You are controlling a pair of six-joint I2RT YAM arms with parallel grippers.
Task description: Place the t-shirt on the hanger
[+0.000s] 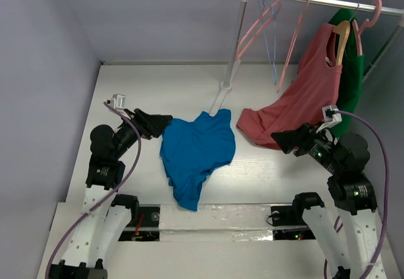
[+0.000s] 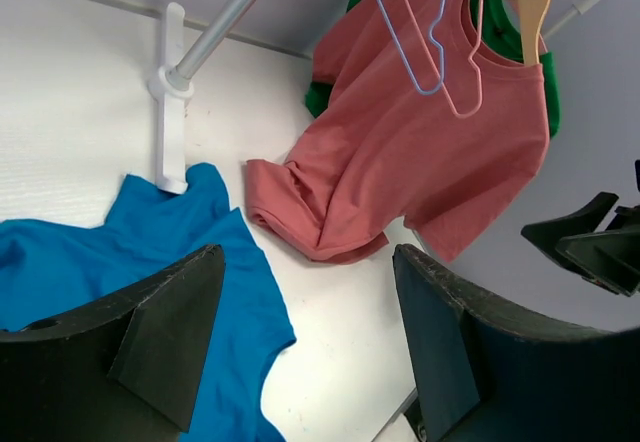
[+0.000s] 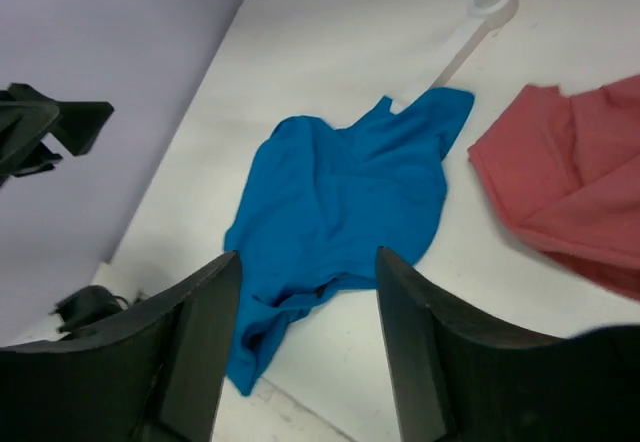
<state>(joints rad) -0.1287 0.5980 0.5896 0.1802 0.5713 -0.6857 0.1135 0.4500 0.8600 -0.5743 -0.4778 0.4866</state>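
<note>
The bright blue t-shirt (image 1: 196, 156) lies crumpled on the white table between the two arms. It also shows in the left wrist view (image 2: 150, 252) and the right wrist view (image 3: 340, 202). A thin pink hanger (image 1: 255, 29) hangs empty on the rail at the back right, and it shows in the left wrist view (image 2: 470, 72). My left gripper (image 1: 163, 122) is open and empty, just left of the shirt's upper edge (image 2: 305, 342). My right gripper (image 1: 279, 141) is open and empty, to the right of the shirt and pointing toward it (image 3: 308, 332).
A white clothes rack with a rail (image 1: 328, 2) and a slanted pole (image 1: 235, 45) stands at the back. On it hang a pale blue hanger (image 1: 271, 45), a salmon-red top (image 1: 303, 96) on a wooden hanger (image 1: 341, 39), and a dark green garment (image 1: 352, 83). The red top's hem rests on the table.
</note>
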